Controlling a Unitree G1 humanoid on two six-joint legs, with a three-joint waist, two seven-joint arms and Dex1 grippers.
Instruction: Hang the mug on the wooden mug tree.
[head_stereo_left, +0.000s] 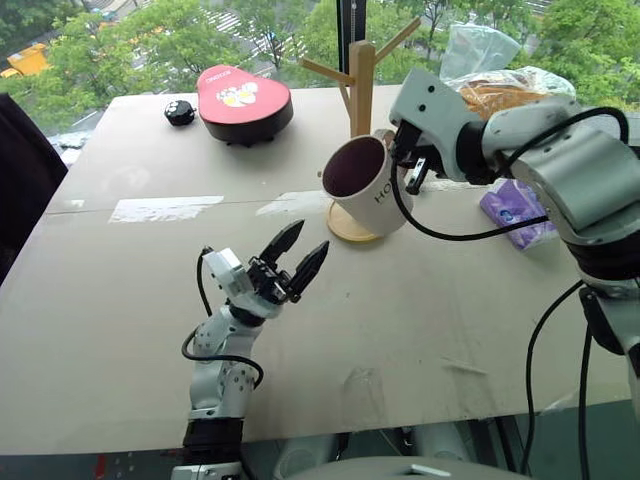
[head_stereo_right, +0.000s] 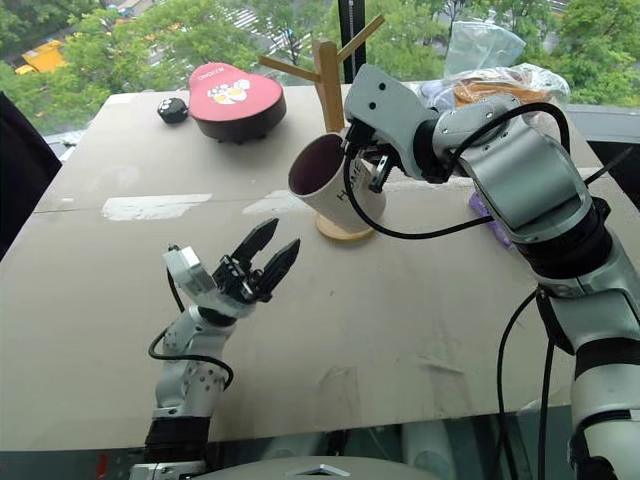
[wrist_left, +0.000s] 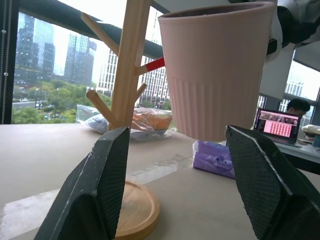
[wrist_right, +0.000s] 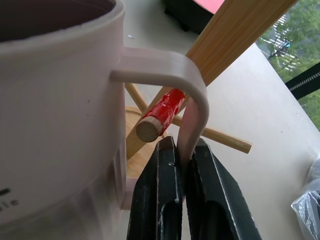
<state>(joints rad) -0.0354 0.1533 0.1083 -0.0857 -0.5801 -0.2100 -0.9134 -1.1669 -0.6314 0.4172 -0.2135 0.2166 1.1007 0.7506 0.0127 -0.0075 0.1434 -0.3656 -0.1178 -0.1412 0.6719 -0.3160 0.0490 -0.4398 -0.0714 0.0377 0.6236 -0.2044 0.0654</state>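
Writing: the mug (head_stereo_left: 365, 190) shows dark letters "HO" on its side; the red heart-shaped box (head_stereo_left: 243, 100) has white lettering on its lid, too small to read.
Count: one mug, one wooden mug tree (head_stereo_left: 361, 90), one red box, one small black object (head_stereo_left: 179, 112), one purple packet (head_stereo_left: 515, 211), two clear bags (head_stereo_left: 500, 75).
Containers: the mug's dark inside looks empty; one bag holds something bread-like.
Mug place: lifted off the table (head_stereo_left: 130, 300), tilted, just in front of the tree's post, at about 1 o'clock from the left gripper.
Right gripper (wrist_right: 182, 150): clenched on the mug's handle, beside a red-tagged peg (wrist_right: 160, 115).
Left gripper (head_stereo_left: 298, 250): released, fingers spread, holding nothing.
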